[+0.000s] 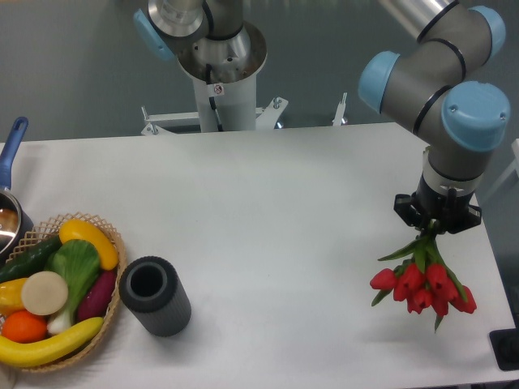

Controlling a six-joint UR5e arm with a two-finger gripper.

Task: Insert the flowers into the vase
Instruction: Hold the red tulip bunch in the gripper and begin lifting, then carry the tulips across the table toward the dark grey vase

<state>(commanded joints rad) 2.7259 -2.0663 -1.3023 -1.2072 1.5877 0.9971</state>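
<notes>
Here's the gripper (436,220), black, under the arm's (442,77) grey and blue joints, and its fingers are clamped tight around the green stems of the flowers (423,284). The red tulip heads hang below it, tilted head-down, with green leaves splaying out to either side of the stems. Whether the blooms brush the table (276,211) or hang just clear of it, I can't tell from this angle.

Taking the vase (155,295) as our marker: it stands upright, dark grey and ribbed, hollow top showing, and the bunch is well apart from it, far off to the vase's right near the table's right edge. Just beside the vase on its left sits a wicker basket (111,324) of vegetables and fruit. Beyond the basket, further left of the vase, a pot (10,219) with a blue handle pokes in at the frame edge.

The table is white. Behind the vase, past the far edge, the arm's base column (217,93) rises against a grey wall (73,73).
</notes>
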